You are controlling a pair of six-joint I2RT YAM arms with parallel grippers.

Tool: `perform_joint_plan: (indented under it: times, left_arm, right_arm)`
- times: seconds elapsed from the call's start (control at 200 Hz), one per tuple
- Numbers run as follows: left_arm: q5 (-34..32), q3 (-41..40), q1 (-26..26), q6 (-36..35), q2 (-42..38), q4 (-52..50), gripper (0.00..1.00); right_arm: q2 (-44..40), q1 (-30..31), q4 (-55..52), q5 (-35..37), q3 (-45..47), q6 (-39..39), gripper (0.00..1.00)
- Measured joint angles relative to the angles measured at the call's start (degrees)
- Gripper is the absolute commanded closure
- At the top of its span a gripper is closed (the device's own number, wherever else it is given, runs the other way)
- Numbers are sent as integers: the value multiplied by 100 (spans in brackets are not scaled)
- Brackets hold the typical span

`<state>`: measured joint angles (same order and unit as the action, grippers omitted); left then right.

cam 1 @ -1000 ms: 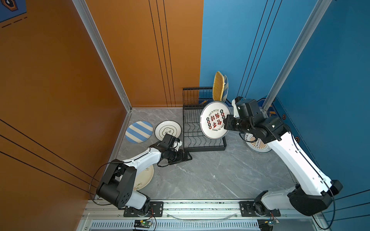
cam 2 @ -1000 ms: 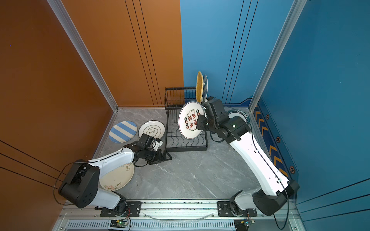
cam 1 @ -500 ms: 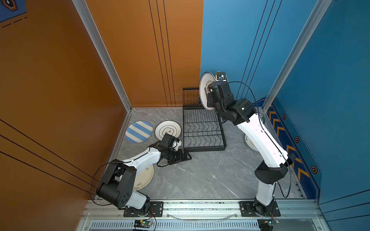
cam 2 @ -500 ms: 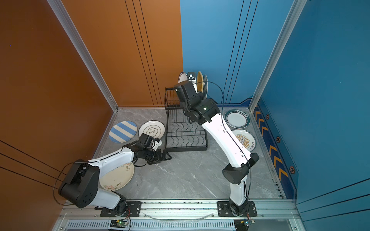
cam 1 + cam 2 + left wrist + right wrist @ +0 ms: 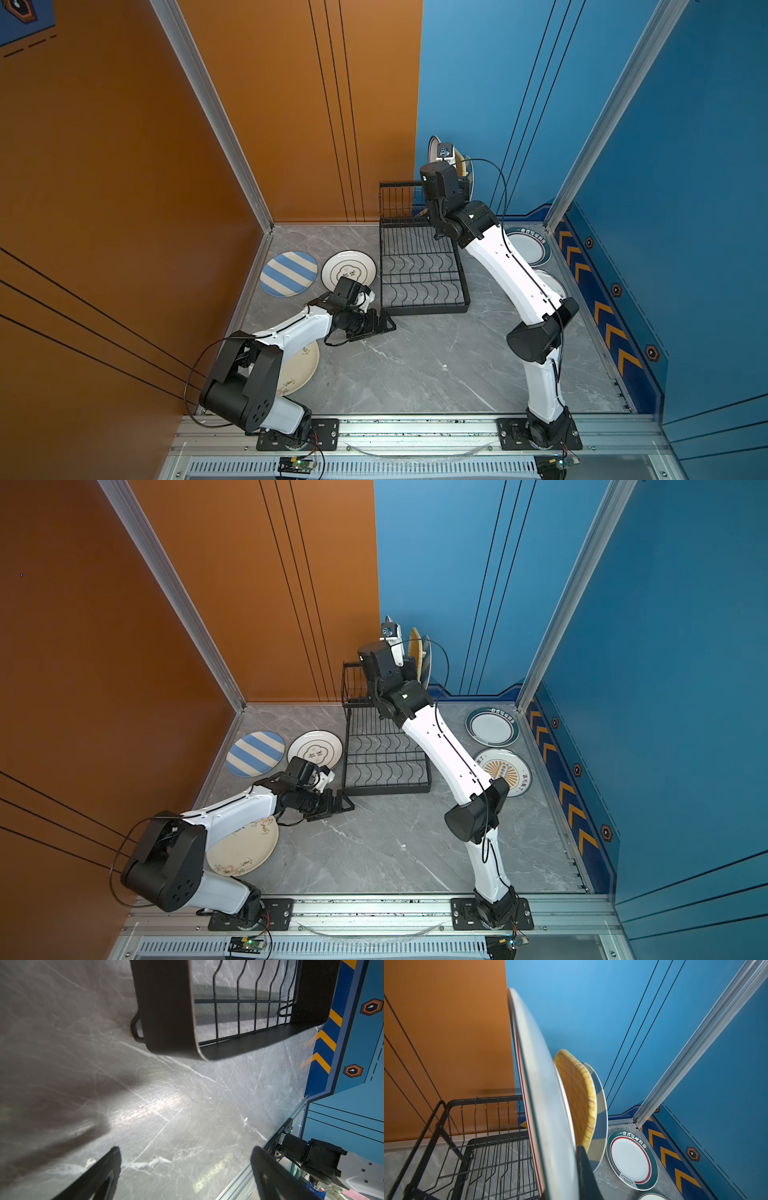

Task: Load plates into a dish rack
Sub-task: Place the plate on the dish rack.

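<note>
Over rack [image 5: 424, 309], R jaws clamp white plate [image 5: 542, 1105]; L jaws wide; teal plate's [image 5: 631, 1157] script illegible.

The left arm [image 5: 291, 328] lies low from the tabletop's front-left corner toward its middle. The left gripper [image 5: 186, 1152] sits just above the surface with its jaws spread wide. The right arm [image 5: 511, 270] rears up toward the far edge, the right gripper [image 5: 576, 1153] pinching the rim of a white plate [image 5: 542, 1105].

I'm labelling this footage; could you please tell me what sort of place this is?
Probably a robot test booth, not a home kitchen: two arms bolted to a metal rail, painted wall panels around a marble-look table, and a dish rack and plates.
</note>
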<state>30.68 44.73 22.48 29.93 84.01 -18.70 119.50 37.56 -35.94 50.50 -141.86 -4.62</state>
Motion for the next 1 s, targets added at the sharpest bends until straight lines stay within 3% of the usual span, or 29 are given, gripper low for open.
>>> perform_joint_plan:
  times: [0.435, 1.001]
  left_arm:
    - [2, 0, -31, -15, 0, -2, 2]
    - [22, 0, -142, -59, 0, -31, 2]
  right_arm:
    - [557, -212, 212, 37, -70, 103, 100]
    - [686, -308, 367, 90, -70, 188, 100]
